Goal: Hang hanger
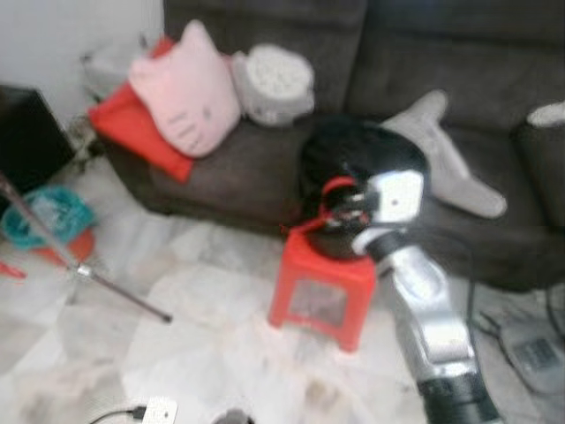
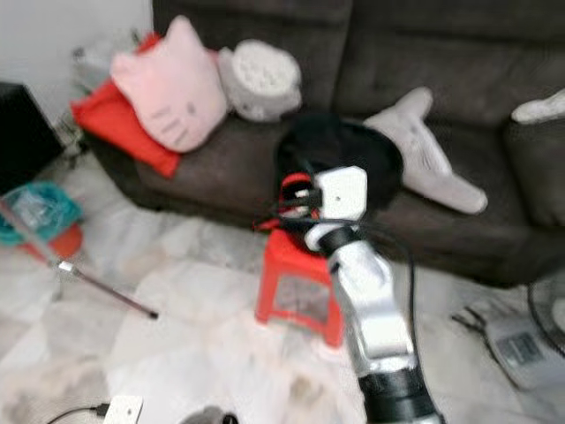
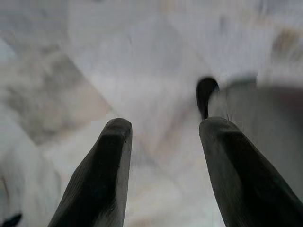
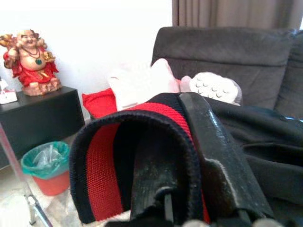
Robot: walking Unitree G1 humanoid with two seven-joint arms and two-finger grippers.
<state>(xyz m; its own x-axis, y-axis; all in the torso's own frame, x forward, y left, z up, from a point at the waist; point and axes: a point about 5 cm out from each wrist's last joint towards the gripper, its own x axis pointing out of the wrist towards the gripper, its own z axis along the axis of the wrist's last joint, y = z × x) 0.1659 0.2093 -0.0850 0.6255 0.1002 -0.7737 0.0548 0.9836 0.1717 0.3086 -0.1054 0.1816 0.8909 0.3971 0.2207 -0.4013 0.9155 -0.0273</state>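
My right gripper [image 1: 342, 205] is raised in front of the sofa. It is shut on the red-and-black ribbed collar [image 4: 118, 156] of a black garment [image 1: 362, 159], which bunches up behind the wrist. In the right wrist view the collar loops over my black fingers [image 4: 213, 151]. A red loop [image 2: 291, 190] sticks out beside the gripper; whether it is a hanger or part of the collar is too blurred to tell. My left gripper [image 3: 163, 142] hangs low over the marble floor, open with nothing between its fingers.
A red plastic stool [image 1: 320, 287] stands just below the gripper. The dark sofa [image 1: 265, 177] holds a pink cat cushion [image 1: 187, 93], a red cushion [image 1: 132, 128] and a grey plush toy [image 1: 450, 159]. A slanted metal pole [image 1: 88, 274] and a teal bin [image 1: 44, 216] are at left.
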